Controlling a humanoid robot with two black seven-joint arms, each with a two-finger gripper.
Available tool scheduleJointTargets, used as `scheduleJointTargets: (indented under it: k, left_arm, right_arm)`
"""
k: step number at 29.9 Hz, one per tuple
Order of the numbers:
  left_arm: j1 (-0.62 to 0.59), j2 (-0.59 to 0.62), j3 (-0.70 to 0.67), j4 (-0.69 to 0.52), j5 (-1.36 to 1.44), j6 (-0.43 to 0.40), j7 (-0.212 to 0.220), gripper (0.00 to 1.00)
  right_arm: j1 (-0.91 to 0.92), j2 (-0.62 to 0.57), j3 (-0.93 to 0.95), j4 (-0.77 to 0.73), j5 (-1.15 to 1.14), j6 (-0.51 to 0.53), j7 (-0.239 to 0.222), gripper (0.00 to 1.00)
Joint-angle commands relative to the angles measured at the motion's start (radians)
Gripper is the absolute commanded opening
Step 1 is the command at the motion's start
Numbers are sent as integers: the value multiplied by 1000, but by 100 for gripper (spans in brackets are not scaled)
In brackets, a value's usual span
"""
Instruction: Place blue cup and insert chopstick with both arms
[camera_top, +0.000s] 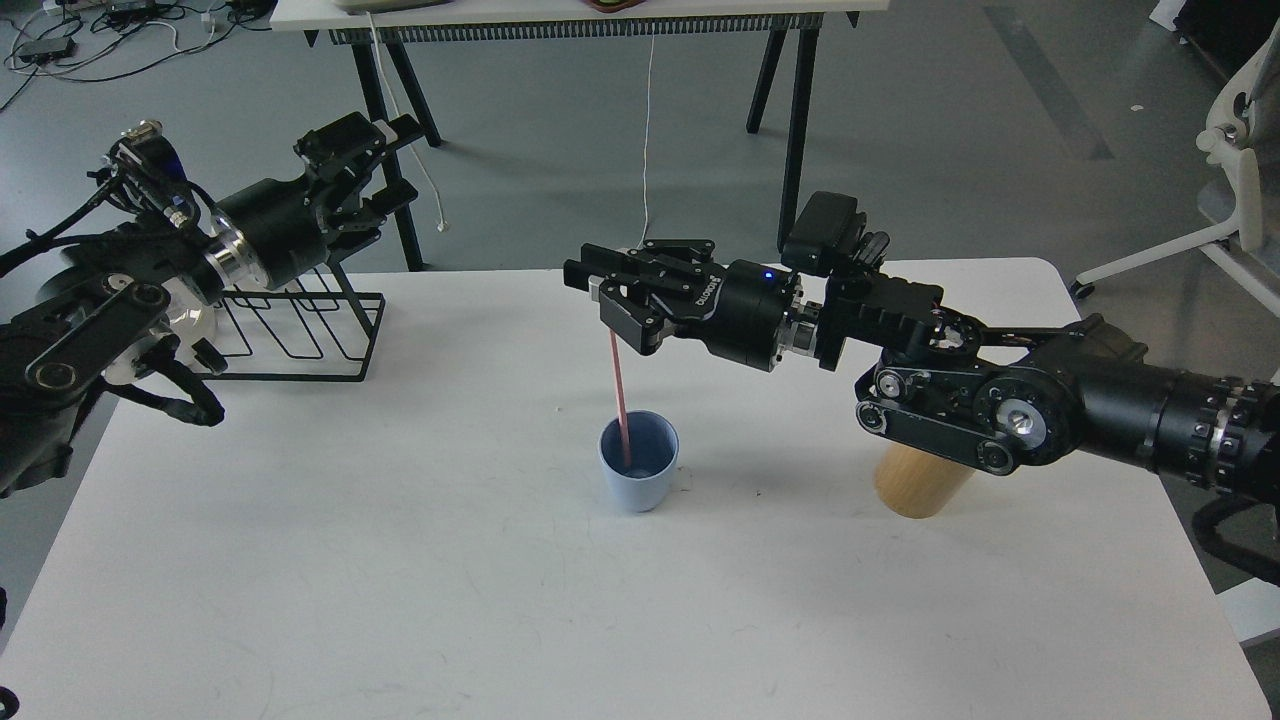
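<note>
The blue cup (638, 474) stands upright near the middle of the white desk (400, 580), open mouth up; the pink chopstick (620, 400) leans in it, lower tip down inside the cup, top tilted toward eleven o'clock; the right claw (612, 300) hangs straight above at twelve o'clock from the cup, reaching in from three o'clock, its fingers (625, 322) clamped on the top end of the chopstick; the right arm (1000, 400) stretches high above the desk's right side; a tan wooden holder (915, 490) stands at three o'clock from the cup, well apart from it and half hidden under that arm; the left claw (375, 165) is raised off at ten o'clock, past the desk's far edge, its fingers apart and empty; a black wire rack (300, 335) sits on the desk just below the left arm's wrist.
</note>
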Motion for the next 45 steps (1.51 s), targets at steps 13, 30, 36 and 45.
scheduleJointTargets:
  k: [13, 30, 36, 45]
  left_arm:
    - [0, -3, 0, -2, 0, 0, 0, 91]
    - [-3, -17, -14, -2, -12, 0, 0, 91]
    - [-2, -9, -8, -2, -162, 0, 0, 91]
    - [0, -6, -5, 20, -242, 0, 0, 91]
  right_arm:
    - [44, -51, 14, 24, 14, -17, 0, 76]
    - [-159, -169, 538, 84, 770, 64, 0, 99]
    - [-337, -170, 744, 92, 1061, 415, 0, 99]
    - [-428, -186, 841, 41, 1266, 774, -48, 99]
